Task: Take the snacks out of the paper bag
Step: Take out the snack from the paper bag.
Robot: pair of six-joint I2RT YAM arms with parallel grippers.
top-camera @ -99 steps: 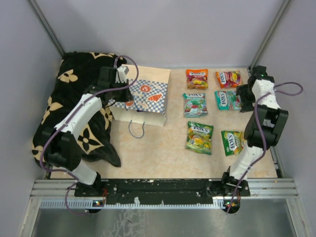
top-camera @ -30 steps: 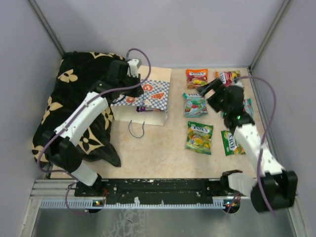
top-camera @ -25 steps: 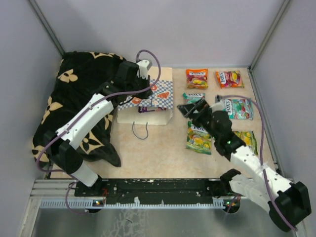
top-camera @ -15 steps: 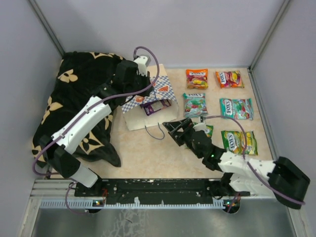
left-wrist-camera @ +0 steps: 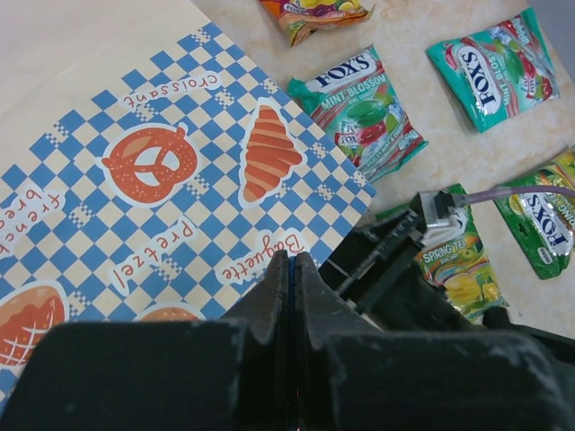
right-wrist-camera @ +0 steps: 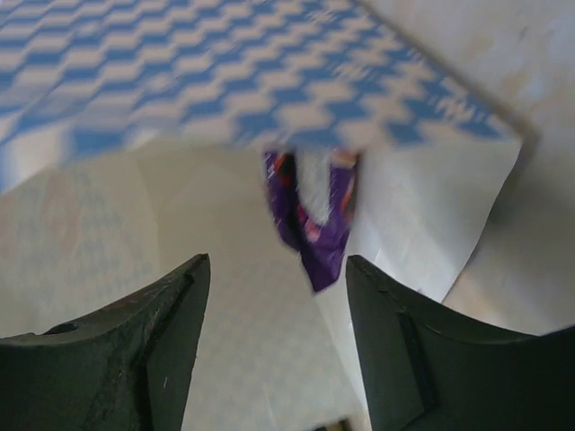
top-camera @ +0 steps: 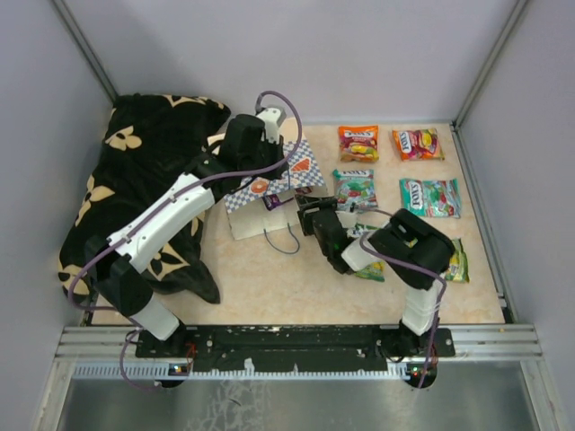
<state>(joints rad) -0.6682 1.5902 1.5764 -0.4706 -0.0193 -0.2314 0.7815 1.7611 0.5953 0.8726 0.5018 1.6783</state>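
The paper bag (top-camera: 269,184) lies tilted with its mouth toward the right arm, checkered face (left-wrist-camera: 180,197) up. My left gripper (left-wrist-camera: 291,265) is shut on its thin blue cord handle at the upper edge (top-camera: 266,163). My right gripper (top-camera: 304,206) is at the mouth, open (right-wrist-camera: 276,265), fingers inside the bag. A purple snack (right-wrist-camera: 314,215) sits just beyond the fingertips, untouched; it also shows from above (top-camera: 274,199). On the table lie more snacks: orange (top-camera: 358,142), red (top-camera: 417,143), mint (top-camera: 356,189), teal (top-camera: 430,197) and green (top-camera: 456,260); another green packet (left-wrist-camera: 458,269) is partly under the right arm.
A black flower-patterned cloth (top-camera: 135,180) is heaped left of the bag, under the left arm. The bag's other blue handle (top-camera: 286,241) trails on the table in front. Grey walls close in three sides; a metal rail (top-camera: 296,341) runs along the near edge.
The right arm swung from the far right across the packets to the bag's mouth, and its jaws narrowed. The left gripper lifted and tilted the bag, opening its mouth and baring the purple packet.
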